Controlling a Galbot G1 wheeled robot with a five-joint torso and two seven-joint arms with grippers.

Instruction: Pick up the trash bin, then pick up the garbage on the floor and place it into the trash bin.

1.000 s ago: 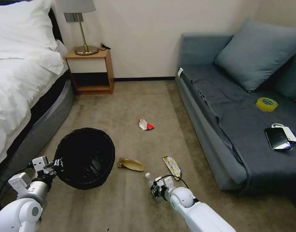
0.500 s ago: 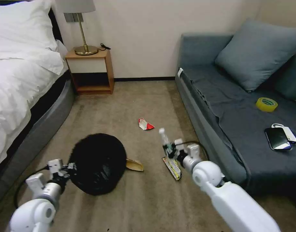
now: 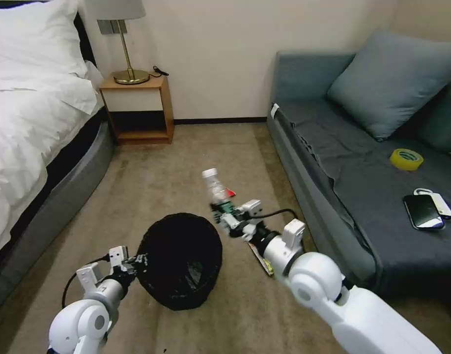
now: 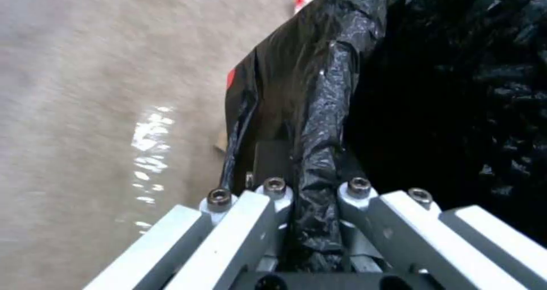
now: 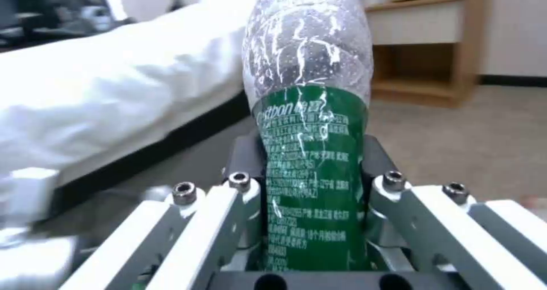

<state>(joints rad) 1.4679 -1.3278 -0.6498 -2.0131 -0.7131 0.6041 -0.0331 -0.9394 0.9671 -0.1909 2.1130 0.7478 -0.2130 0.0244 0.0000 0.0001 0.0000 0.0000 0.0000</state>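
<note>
Whereas a second ago the bottle (image 3: 215,184) lay on the floor, the right tool (image 3: 224,212) now grips it just beside the trash bin (image 3: 181,258), itself swung closer, rim clamped in the left tool (image 3: 133,264), so the drop looks imminent.

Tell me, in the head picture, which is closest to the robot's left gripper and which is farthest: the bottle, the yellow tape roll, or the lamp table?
1. Bottle, held up by the right gripper, past the trash bin that the left gripper holds.
2. Lamp table, at the back wall beside the bed.
3. Yellow tape roll, on the sofa, far right.

White bed (image 3: 29,113), lamp (image 3: 125,44) on wooden nightstand (image 3: 137,105), grey sofa (image 3: 363,191) with cushion (image 3: 397,81), yellow tape roll (image 3: 406,159), black phone (image 3: 423,211)
</note>
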